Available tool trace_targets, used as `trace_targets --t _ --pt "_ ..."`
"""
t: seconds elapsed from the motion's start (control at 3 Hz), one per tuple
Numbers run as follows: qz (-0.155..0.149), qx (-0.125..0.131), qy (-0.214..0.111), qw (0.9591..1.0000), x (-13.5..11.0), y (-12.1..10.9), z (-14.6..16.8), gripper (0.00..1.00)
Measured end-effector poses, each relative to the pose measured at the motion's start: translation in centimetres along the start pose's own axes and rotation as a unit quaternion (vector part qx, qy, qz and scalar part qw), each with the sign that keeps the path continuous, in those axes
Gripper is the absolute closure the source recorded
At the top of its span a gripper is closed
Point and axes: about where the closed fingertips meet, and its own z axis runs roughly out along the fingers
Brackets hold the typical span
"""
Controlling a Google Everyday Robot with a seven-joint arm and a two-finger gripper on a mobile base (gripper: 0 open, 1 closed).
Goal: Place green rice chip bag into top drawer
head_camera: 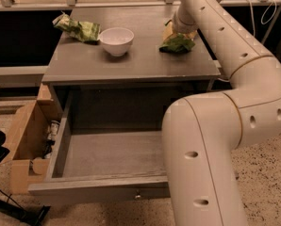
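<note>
**Ana:** Where is the gripper?

**Ben:** The gripper (179, 34) is far back on the table (131, 65), at the end of the big white arm (235, 55). It sits right down on the green rice chip bag (177, 44).

**Ana:** Is it squeezing the bag?

**Ben:** I cannot tell. The arm hides that part.

**Ana:** So where is the bag?

**Ben:** It lies on the table, just under the gripper.

**Ana:** And the top drawer?

**Ben:** The top drawer (98, 190) is wide open. It is lower down than the gripper and closer to us. Its little round knob (138, 195) is on the front.

**Ana:** What else is there?

**Ben:** A white bowl (116, 40) sits near the gripper, toward the left of the view. Past the bowl, further from the gripper, lies a paler green bag (78, 29). A brown box (25, 140) is on the floor beside the drawer, far below the gripper.
</note>
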Motion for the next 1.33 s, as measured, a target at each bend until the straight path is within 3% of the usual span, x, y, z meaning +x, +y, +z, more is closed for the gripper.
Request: trace_targets --t 0.33,0.67,1.0,1.33 --pt "-0.038 0.012 -0.002 0.9992 0.1 -2.4 -8.1 0.98" --pt "-0.037 0.009 -0.026 0.9990 -1.2 -2.0 -10.6 0.76" --pt "-0.038 0.008 -0.023 0.9990 -1.0 -1.9 -10.2 0.79" --pt "-0.038 -0.009 -0.029 0.9988 -1.1 -1.6 -10.8 0.99"
